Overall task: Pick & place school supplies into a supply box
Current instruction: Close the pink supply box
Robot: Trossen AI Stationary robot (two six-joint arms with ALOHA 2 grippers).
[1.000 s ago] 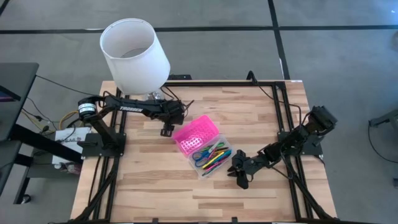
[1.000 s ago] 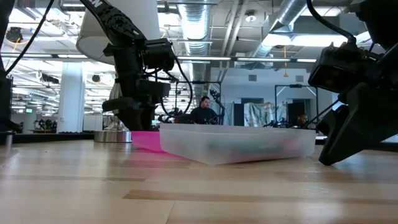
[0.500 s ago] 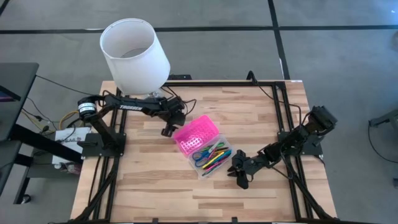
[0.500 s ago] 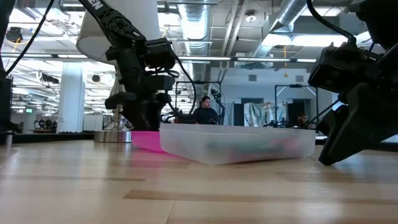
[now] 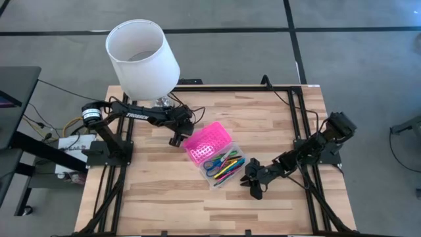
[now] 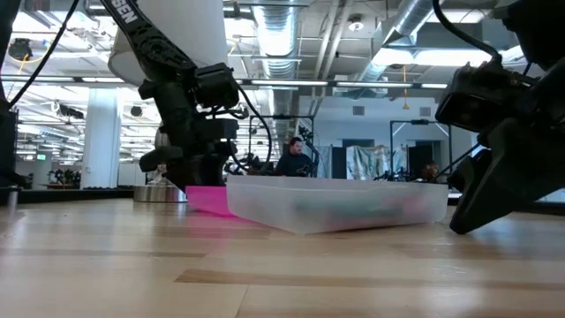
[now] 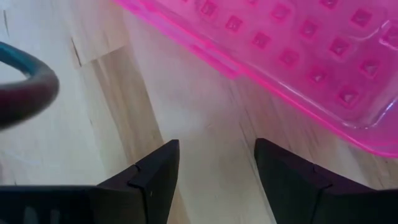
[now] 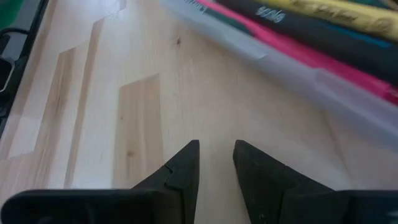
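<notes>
The left fingers [image 7: 214,168] stand spread and empty over bare counter [image 5: 151,191], just short of the pink lid [image 7: 298,56] of the supply box [image 5: 220,164]. The lid lies folded back flat. If these fingers slide forward low, they could shove the light box across the counter instead of catching the lid's edge, spilling its load. The right fingers [image 8: 217,165] rest near the box's other side, a narrow gap between them, holding nothing. The school supplies [image 5: 225,166] already lie in the clear base. Behind the left arm stands a white lampshade [image 5: 141,58], close enough to crowd its elbow. A person [image 6: 291,157] sits far off.
</notes>
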